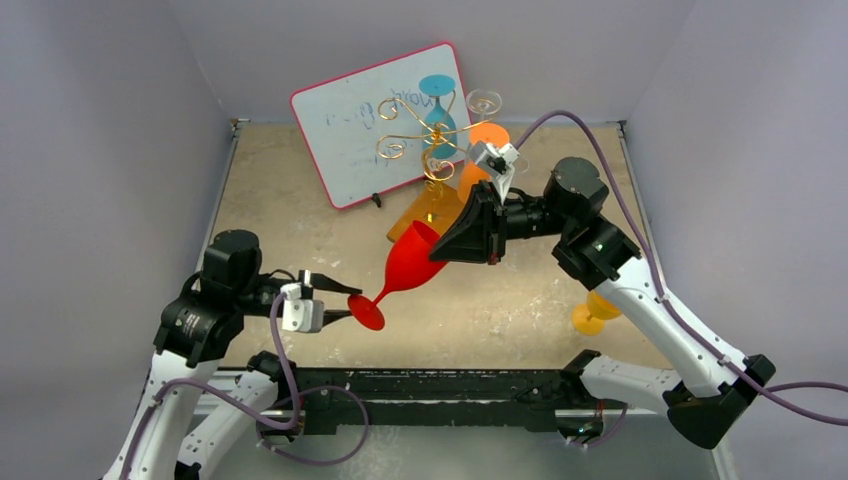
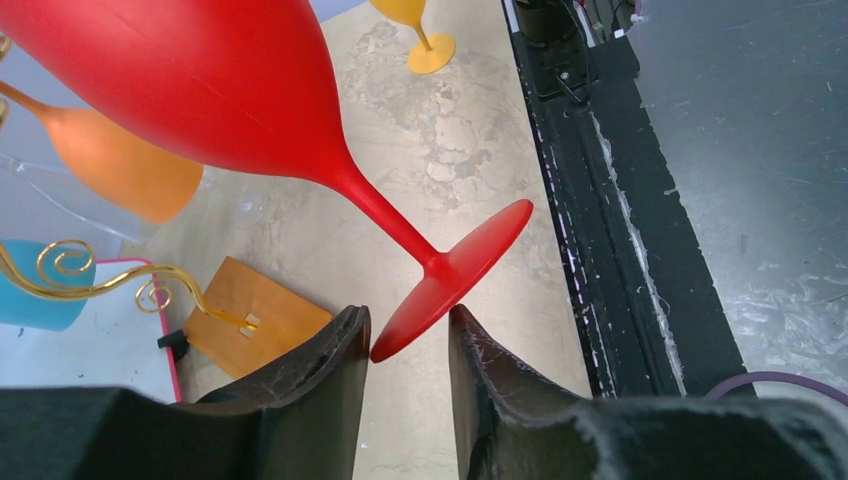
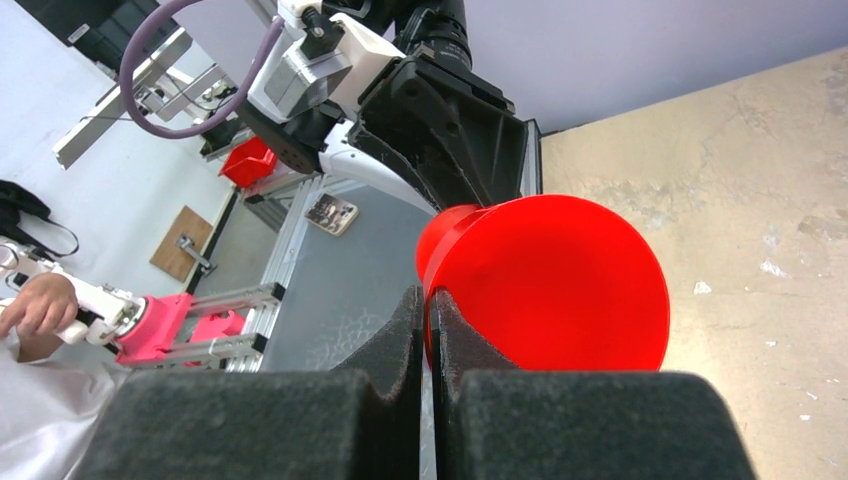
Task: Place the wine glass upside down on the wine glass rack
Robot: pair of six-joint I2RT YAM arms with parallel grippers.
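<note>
Right pincer [image 3: 428,305] is clamping the wine glass [image 1: 408,262] by its rim, stem slanting away from the rack [image 1: 430,135] into the half-open left pincer [image 2: 408,320].

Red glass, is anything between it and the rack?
Nothing visible lies between the red glass and the rack. An orange glass already occupies the rack's right side in the top view.

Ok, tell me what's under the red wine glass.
Only bare mottled table shows beneath the red wine glass, held tilted in the air by the right gripper, its foot inside the open left gripper. From above, the bowl covers the patch directly below.
</note>
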